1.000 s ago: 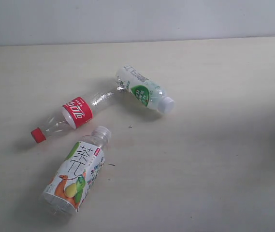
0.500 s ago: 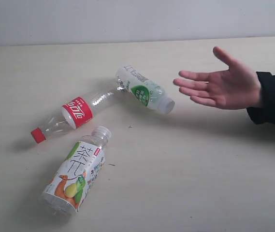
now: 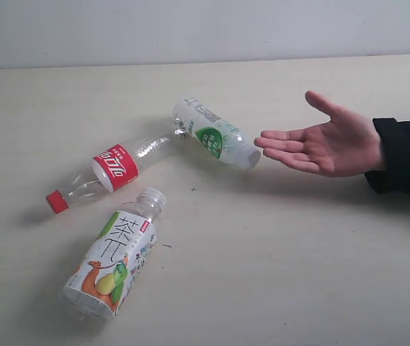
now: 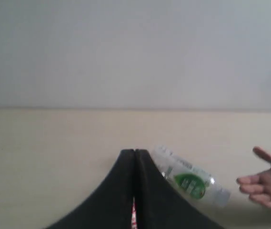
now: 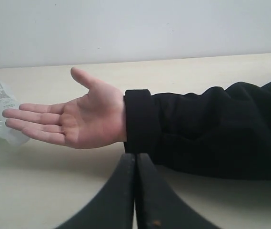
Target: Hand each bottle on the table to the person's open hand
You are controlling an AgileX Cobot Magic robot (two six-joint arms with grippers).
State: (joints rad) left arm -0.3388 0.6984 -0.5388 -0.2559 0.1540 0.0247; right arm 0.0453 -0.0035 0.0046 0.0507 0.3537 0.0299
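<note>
Three small plastic drink bottles lie on their sides on the wide pale cream tabletop (image 3: 313, 274): a clear bottle with red label and red cap (image 3: 111, 171), a white tea-label bottle (image 3: 114, 256) nearer the camera, and a white-green label bottle with white cap (image 3: 215, 135). The white cap lies just beside the person's open hand (image 3: 327, 144), which is held palm up. The black left gripper (image 4: 134, 151) and black right gripper (image 5: 135, 155) each have their jaws pressed fully together, holding nothing.

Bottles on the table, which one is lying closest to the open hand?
The green-labelled bottle with the white cap: its cap nearly meets the open hand. The red-labelled bottle and the tea bottle lie farther away.
</note>
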